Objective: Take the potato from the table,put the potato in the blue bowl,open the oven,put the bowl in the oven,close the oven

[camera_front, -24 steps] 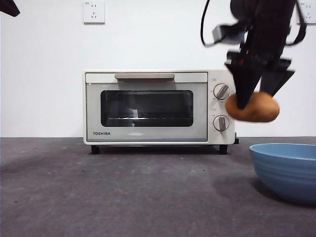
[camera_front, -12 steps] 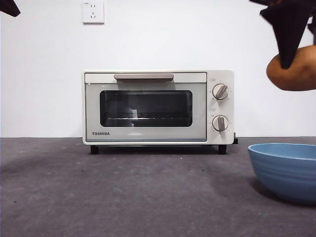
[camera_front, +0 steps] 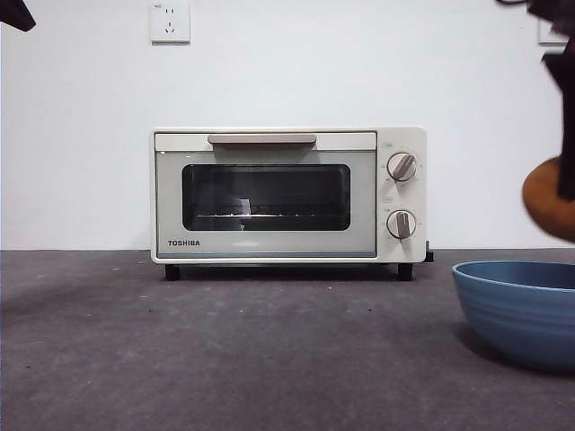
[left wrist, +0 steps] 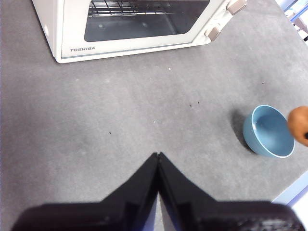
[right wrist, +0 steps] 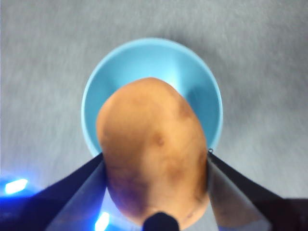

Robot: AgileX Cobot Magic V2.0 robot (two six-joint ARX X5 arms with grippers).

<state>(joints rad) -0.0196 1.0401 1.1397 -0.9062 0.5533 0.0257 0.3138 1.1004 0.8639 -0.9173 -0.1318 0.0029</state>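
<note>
One potato [right wrist: 153,154], one blue bowl [camera_front: 521,310] and one TOSHIBA toaster oven [camera_front: 287,194] with two round knobs [camera_front: 402,166] and one bar handle [camera_front: 261,139]; one wall socket [camera_front: 171,21] fully seen; two grippers, left [left wrist: 158,155] and right [right wrist: 154,159]

Front view was evenly and brightly lit; soft shadows were cast under the oven [camera_front: 287,194] and beside the bowl [camera_front: 519,310]. Faint reflections were seen on the glass door. In the right wrist view the potato [right wrist: 153,149] was slightly soft, the table [right wrist: 38,57] blurred, and blue glare spots were noted by the jaws. Left wrist view was sharp.
</note>
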